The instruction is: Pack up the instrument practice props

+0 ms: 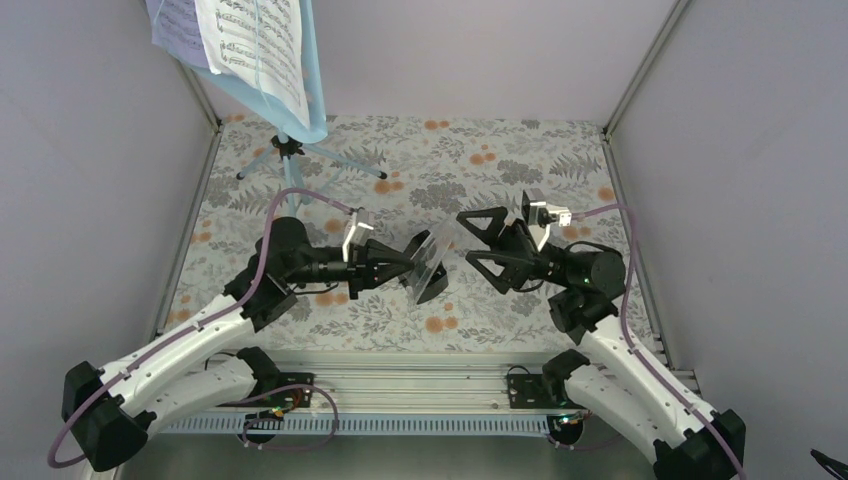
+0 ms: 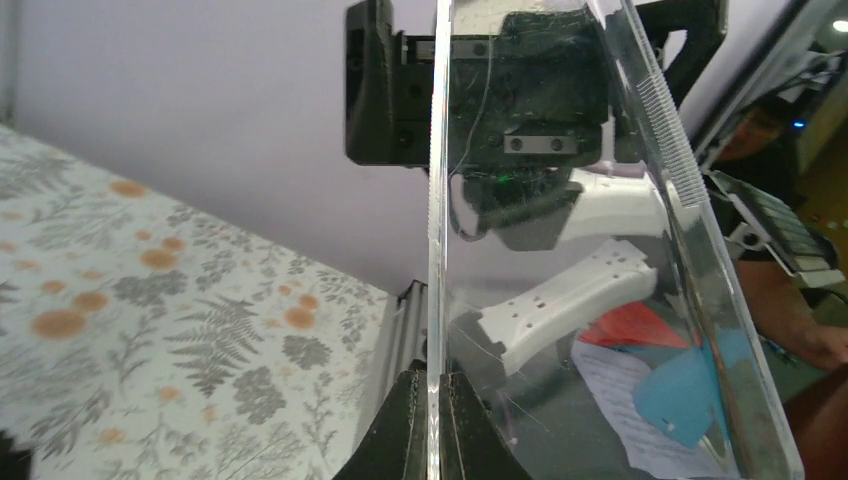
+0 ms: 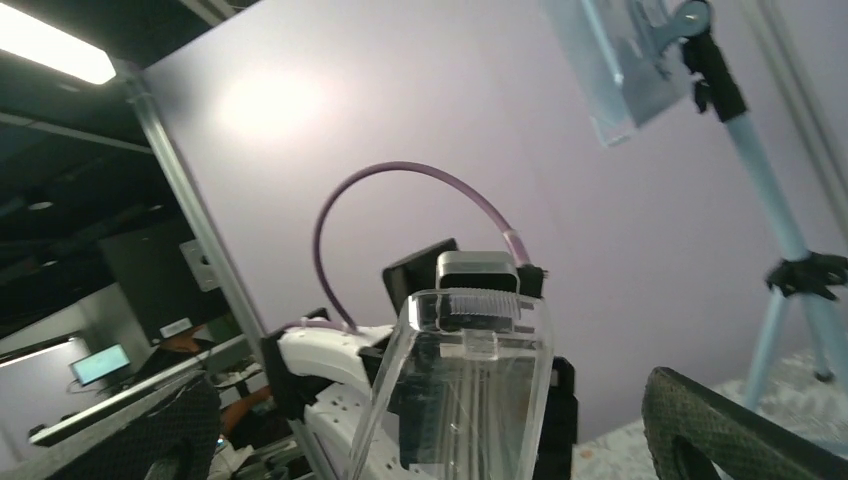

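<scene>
The light blue music stand [image 1: 312,95] rises at the back left on thin tripod legs [image 1: 290,150]. It carries a white sheet-music page [image 1: 255,45] and a lavender one [image 1: 175,25]. In the right wrist view its pole [image 3: 760,170] shows at the right. My left gripper [image 1: 405,262] is shut on the edge of a clear tapered plastic cover [image 1: 432,265], held upright over mid-table. The fingertips [image 2: 410,420] pinch that cover [image 2: 560,250]. My right gripper [image 1: 478,240] stands wide open just right of the cover, facing it. The cover [image 3: 470,380] shows between the fingers of my right gripper [image 3: 440,445], apart from both.
A floral cloth [image 1: 400,180] covers the table. Lavender walls [image 1: 90,200] close in the left, back and right sides. An aluminium rail [image 1: 420,375] runs along the near edge between the arm bases. A person and loose papers [image 2: 640,400] show beyond the enclosure.
</scene>
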